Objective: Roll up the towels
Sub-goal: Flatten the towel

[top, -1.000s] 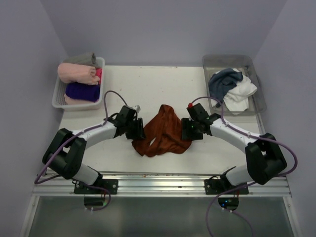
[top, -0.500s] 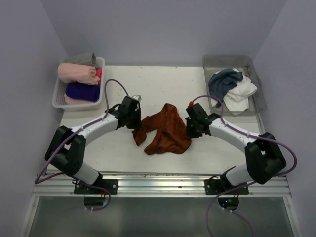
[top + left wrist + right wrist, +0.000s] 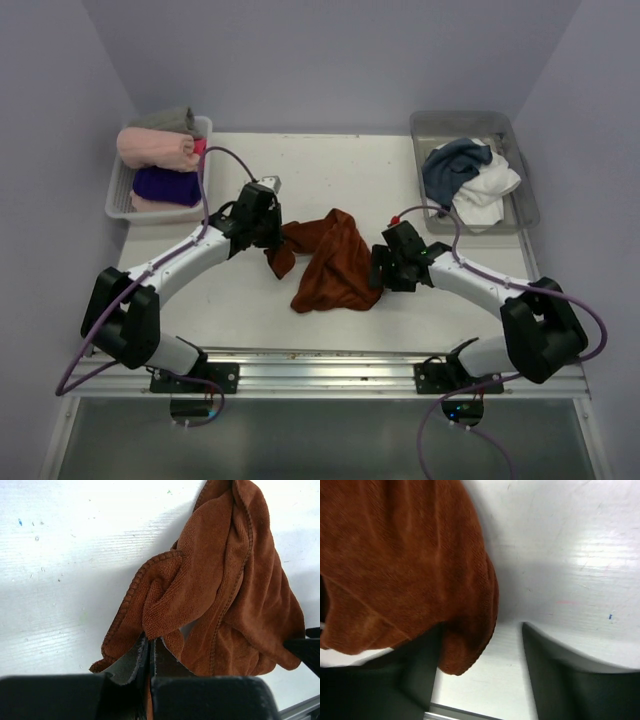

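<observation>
Rust-brown towel [image 3: 330,262] is lying crumpled on the table [image 3: 330,165], between the two arms; left gripper [image 3: 268,232] is pinching its upper-left corner, jaws pressed together on the hem; right gripper [image 3: 382,268] is sitting at the towel's right edge, fingers spread, one finger over the cloth, not clamped; slate-blue towel [image 3: 452,165] and white towel [image 3: 492,190] are lying heaped in the clear bin [image 3: 525,215], far right; pink roll [image 3: 155,148] and purple roll [image 3: 165,185] are resting in the white basket [image 3: 118,200], far left.

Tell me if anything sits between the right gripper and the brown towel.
Nothing visible does. The right gripper is open, and its jaws straddle the edge of the towel. The left gripper is shut on the towel's other side.
</observation>
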### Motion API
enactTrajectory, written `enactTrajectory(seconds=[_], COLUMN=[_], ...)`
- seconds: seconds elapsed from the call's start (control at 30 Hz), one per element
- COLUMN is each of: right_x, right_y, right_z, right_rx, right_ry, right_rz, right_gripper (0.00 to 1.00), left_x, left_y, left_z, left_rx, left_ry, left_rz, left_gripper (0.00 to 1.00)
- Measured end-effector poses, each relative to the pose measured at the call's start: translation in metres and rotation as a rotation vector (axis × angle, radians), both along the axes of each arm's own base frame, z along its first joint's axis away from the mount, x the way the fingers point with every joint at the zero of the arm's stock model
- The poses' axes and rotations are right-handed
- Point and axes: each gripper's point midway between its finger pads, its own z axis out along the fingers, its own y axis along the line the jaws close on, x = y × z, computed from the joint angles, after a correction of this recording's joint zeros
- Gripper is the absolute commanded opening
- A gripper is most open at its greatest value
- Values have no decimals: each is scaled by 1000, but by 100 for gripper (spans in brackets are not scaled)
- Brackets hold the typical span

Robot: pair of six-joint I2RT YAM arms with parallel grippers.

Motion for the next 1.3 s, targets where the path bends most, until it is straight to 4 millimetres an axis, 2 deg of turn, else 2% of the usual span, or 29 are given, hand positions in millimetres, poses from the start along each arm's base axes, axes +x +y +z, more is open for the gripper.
enactTrajectory(seconds=[0.1, 0.13, 0.23, 0.3, 0.33, 0.4, 0.47, 0.57, 0.6, 0.63, 0.7, 0.8, 0.93, 1.0, 1.1, 1.2, 1.27, 1.3], right_x=[-9, -9, -4, 8, 18, 50, 82, 113, 115, 115, 107, 87, 61, 50, 43, 51, 69, 79], right_y=[3, 4, 5, 4, 3, 5, 3, -8, -13, -17, -27, -45, -65, -70, -73, -70, -62, -59], right_z=[-12, -13, -8, 6, 20, 62, 118, 214, 243, 265, 309, 344, 361, 366, 370, 362, 346, 337], right_rx=[17, 23, 23, 4, -7, -2, 19, 54, 64, 71, 85, 76, 57, 59, 64, 49, 19, 2], right_ry=[44, 50, 33, -9, -43, -159, -306, -546, -617, -669, -776, -868, -915, -930, -936, -914, -876, -855], right_rz=[-8, -10, -25, -29, -32, -39, -55, -84, -93, -99, -108, -126, -146, -145, -144, -141, -131, -127], right_gripper=[5, 0, 0, 0, 0, 0, 0, 0, 0, 0, 0, 0, 0, 0, 0, 0, 1, 12], left_x=[0, 1, 1, 2, 3, 8, 20, 46, 53, 57, 57, 41, 15, 3, -10, -8, 5, 13], left_y=[1, 1, 3, 6, 8, 16, 29, 71, 88, 102, 121, 133, 140, 142, 139, 130, 123, 120], left_z=[0, 0, 1, 3, 5, 15, 34, 86, 108, 130, 171, 221, 260, 275, 290, 289, 269, 255], left_rx=[3, 4, 10, 27, 33, 48, 40, 7, -1, -8, -22, -41, -68, -83, -116, -155, -171, -174], left_ry=[-2, -3, -8, -10, -13, -28, -65, -189, -243, -299, -407, -554, -670, -715, -763, -778, -746, -720], left_rz=[2, 3, 10, 16, 19, 31, 62, 178, 224, 263, 316, 342, 356, 352, 329, 296, 278, 274], left_gripper=[0, 0, 0, 0, 0, 0, 0, 0, 0, 0, 0, 0, 0, 0, 0, 0, 0, 0])
